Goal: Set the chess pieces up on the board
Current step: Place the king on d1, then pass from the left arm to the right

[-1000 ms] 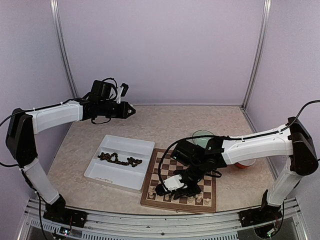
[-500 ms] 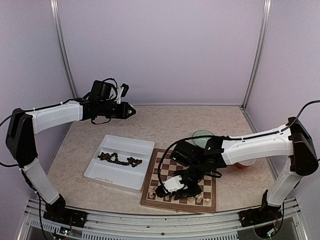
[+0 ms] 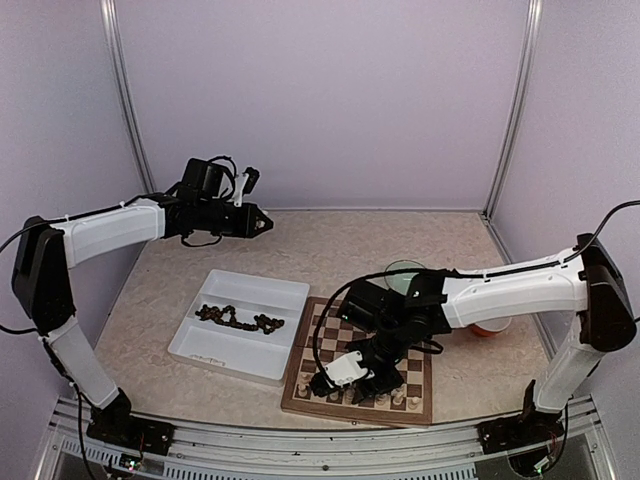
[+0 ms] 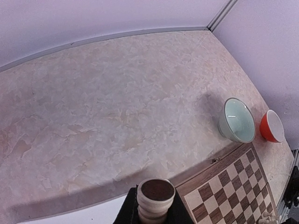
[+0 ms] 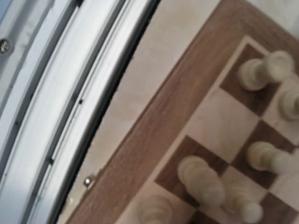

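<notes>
Top external: board (image 3: 328, 322) on beige table (image 3: 330, 245), lilac walls (image 3: 320, 100).

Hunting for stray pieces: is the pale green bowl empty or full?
Empty. The left wrist view looks into the pale green bowl and shows only its bare, smooth inside, with nothing lying in it.

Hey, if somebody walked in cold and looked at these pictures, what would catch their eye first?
The right hand sits low over the near side of the chessboard, by cream pieces along its near edge. Left of it, a white tray holds a string of dark pieces. The left hand hangs raised at far left, gripping a cream piece.
</notes>
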`<action>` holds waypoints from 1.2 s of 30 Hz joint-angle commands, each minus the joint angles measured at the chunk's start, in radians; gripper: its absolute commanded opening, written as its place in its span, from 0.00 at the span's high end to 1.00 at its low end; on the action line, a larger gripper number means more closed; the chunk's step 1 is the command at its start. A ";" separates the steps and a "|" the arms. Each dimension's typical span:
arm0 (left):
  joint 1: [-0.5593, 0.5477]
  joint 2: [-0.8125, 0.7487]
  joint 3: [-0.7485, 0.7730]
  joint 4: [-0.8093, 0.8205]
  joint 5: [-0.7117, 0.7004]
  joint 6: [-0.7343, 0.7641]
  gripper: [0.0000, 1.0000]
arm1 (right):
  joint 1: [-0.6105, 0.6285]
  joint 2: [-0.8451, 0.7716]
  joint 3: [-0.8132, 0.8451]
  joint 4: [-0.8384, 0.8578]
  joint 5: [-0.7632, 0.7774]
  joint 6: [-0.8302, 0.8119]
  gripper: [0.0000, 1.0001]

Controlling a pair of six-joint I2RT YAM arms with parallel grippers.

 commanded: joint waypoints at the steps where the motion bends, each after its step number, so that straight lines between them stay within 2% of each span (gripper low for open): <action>1: -0.007 0.016 0.064 -0.056 0.072 0.025 0.98 | -0.036 -0.101 0.122 -0.102 0.000 -0.035 0.60; 4: -0.063 0.034 0.079 -0.100 0.080 0.033 0.95 | -0.145 -0.139 0.225 -0.164 -0.076 -0.038 0.60; 8: -0.208 0.103 0.162 -0.229 0.113 0.073 0.94 | -0.280 -0.195 0.230 -0.119 -0.090 -0.021 0.60; 14: -0.331 0.174 0.152 -0.253 0.316 0.037 0.96 | -0.416 -0.242 0.186 -0.037 -0.121 -0.015 0.60; 22: -0.389 0.196 0.139 -0.230 0.495 0.009 0.95 | -0.397 -0.225 0.123 -0.006 -0.126 -0.061 0.53; 36: -0.408 0.263 0.180 -0.258 0.644 0.013 0.94 | -0.236 -0.167 0.091 0.072 0.120 -0.153 0.54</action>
